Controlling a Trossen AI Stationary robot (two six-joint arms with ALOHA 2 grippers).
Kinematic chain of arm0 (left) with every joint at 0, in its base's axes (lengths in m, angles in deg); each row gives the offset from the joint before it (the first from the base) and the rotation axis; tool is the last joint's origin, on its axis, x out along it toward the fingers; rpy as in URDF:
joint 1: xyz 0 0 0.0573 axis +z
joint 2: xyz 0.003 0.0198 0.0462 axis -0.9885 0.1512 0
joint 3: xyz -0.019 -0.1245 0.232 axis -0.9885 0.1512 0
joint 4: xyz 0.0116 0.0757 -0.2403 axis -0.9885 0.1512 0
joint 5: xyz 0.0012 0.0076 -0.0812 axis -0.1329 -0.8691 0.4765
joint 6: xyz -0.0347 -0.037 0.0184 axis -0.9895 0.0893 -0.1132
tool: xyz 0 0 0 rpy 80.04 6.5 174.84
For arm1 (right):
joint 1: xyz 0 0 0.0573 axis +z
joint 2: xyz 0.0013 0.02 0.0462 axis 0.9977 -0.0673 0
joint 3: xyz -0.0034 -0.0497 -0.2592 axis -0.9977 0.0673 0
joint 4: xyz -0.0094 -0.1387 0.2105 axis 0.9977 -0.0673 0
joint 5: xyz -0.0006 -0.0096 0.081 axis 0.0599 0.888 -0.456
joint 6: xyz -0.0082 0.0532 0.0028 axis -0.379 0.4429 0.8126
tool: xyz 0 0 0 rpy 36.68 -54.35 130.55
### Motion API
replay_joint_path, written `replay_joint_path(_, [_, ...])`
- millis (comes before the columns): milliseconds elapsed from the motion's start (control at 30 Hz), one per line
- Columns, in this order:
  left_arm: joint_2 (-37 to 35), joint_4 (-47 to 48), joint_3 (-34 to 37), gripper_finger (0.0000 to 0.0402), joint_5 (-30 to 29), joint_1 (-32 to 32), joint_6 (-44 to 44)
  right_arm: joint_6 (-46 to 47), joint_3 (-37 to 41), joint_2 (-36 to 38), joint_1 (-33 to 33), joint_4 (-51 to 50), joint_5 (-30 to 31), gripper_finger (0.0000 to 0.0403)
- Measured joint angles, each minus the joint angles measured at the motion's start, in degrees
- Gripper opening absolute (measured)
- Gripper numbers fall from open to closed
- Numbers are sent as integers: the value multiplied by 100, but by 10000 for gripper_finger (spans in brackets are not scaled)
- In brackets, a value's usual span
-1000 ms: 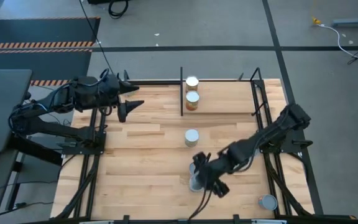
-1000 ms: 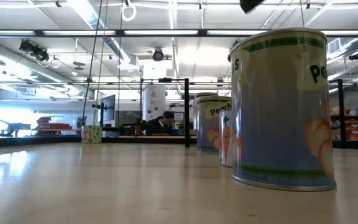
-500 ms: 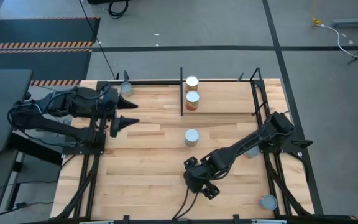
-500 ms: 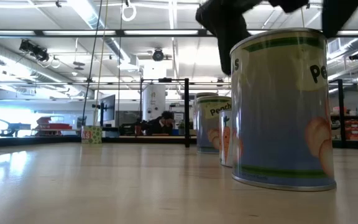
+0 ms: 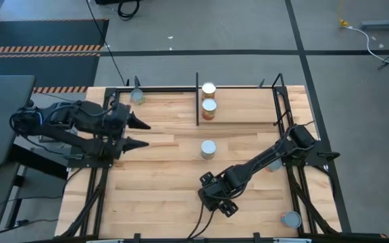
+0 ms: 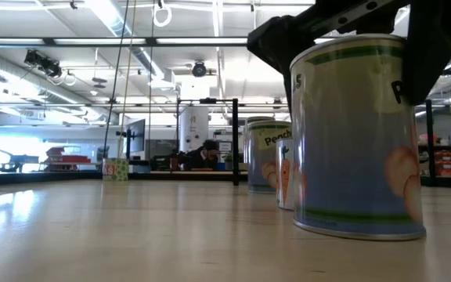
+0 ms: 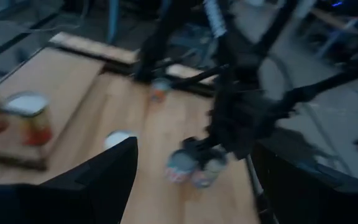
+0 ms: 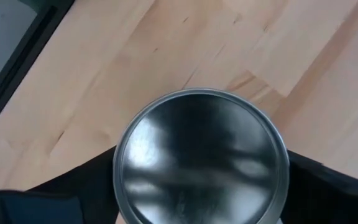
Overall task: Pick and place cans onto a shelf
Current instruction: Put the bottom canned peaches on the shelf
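Low view alone shows can [image 6: 357, 133] label lettering

shiny metal can [image 8: 201, 157], wood tabletop [image 8: 166, 50]

Two silver-topped cylindrical tins [image 5: 209, 98] on light-wood black-posted shelf [image 5: 248, 108], one behind other. Third tin [image 5: 208, 149] before shelf; right gripper [image 5: 213, 196] straddling fourth tin [image 8: 201, 155] nearer front edge.

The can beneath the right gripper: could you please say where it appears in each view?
Low view: the can large, right foreground.
Right wrist view: its silver top, centre.
High view: hidden under the right gripper.
Left wrist view: blurred, lower centre.
Shared landmark: the right gripper over it.
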Motion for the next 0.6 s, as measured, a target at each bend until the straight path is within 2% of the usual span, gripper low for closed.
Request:
replay_joint_path(133, [0,-282,0,318,17,-189,-42,180,-113,22,0,-204,-6,313])
replay_joint_path(200, [0,-309,0,318,33,-229,-258,313,-359,69,0,-406,-10,313])
replay_joint_path(367, [17,-441,0,318,545,-273,-828,985,-1051,347,-24,-1016,8,313])
replay_joint_path(467, [52,-427,0,318,571,-404,-911,1559,-1186,696,-134,-1394,388,315])
replay_joint_path(600, [164,-577,-2,318,553,-440,-898,2177,-1147,1332,-587,-2284,1037,315])
